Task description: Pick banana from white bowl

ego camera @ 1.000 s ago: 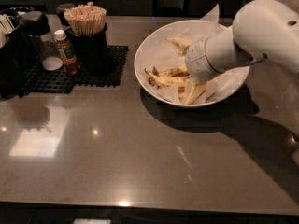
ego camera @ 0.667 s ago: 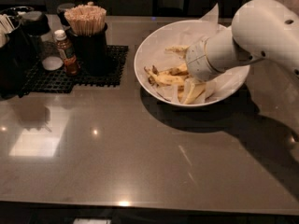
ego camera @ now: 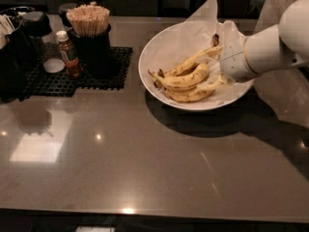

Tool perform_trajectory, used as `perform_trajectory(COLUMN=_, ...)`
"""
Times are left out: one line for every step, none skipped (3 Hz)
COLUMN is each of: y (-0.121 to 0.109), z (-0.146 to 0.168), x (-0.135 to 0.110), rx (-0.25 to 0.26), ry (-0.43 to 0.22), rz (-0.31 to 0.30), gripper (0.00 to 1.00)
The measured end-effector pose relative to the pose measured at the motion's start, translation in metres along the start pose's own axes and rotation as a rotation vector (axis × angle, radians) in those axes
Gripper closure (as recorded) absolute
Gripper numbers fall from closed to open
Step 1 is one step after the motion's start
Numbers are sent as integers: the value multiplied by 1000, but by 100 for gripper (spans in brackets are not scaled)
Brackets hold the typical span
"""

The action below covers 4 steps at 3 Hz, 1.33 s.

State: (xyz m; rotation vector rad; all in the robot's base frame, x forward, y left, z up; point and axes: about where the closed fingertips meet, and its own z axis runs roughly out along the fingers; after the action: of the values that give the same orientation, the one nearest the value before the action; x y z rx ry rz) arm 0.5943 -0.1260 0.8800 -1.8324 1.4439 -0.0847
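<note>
Banana (ego camera: 186, 79), spotted and long-stemmed, is pictured lying in the white bowl (ego camera: 155, 52) between two slimmer bananas (ego camera: 193, 62), stem pointed toward 9 o'clock. The gripper (ego camera: 220, 57) is held at the bowl's 3 o'clock side; it is partly spread.

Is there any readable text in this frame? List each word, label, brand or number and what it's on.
No text can be read anywhere.
Small bottle on the black mat: it has a label, but the label is too blurred to read.
White bowl and bananas: no lettering visible.
Claw, at the bowl's right side by the bananas: no lettering visible.
</note>
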Motion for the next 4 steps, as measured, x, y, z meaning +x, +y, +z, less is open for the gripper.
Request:
perform_trajectory(y=-10, z=-42, x=23, rx=74, ry=37, rz=56, gripper=25)
perform_trajectory(y=-18, z=-61, x=31, rx=110, ry=46, rz=75, gripper=22)
perform_trajectory(y=-31, z=-67, x=22, rx=136, ry=32, rz=53, gripper=22)
perform_trajectory(y=-45, z=-85, x=2, rx=197, ry=33, rz=0, gripper=22)
